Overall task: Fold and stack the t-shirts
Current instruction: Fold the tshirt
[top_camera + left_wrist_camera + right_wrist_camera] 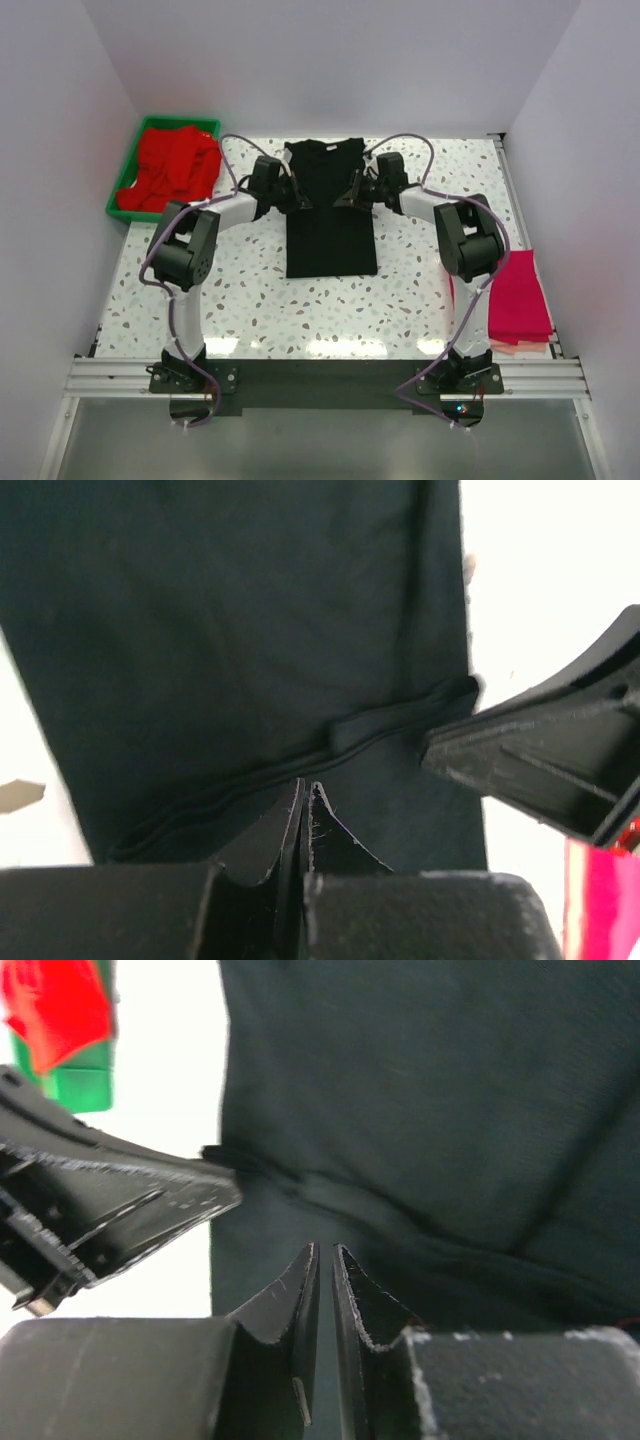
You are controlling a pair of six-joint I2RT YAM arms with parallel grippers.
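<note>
On the middle of the white speckled table [250, 295], the black cloth t-shirt [330, 235] lies flat, folded into a narrow strip with its collar at the far end. The left gripper [305, 785] hangs over the shirt's upper left part, fingers pressed together with nothing between them. The right gripper [325, 1250] faces it from the right, jaws a narrow slit apart, nothing seen in them. Bright red shirts [175, 165] fill the green plastic tray [120, 207] at far left; a folded magenta-pink shirt [518, 290] lies at the right edge

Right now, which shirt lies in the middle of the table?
The black shirt, laid out long at the table's centre. The red shirts are heaped in the green tray; the pink shirt lies folded at the right edge.
</note>
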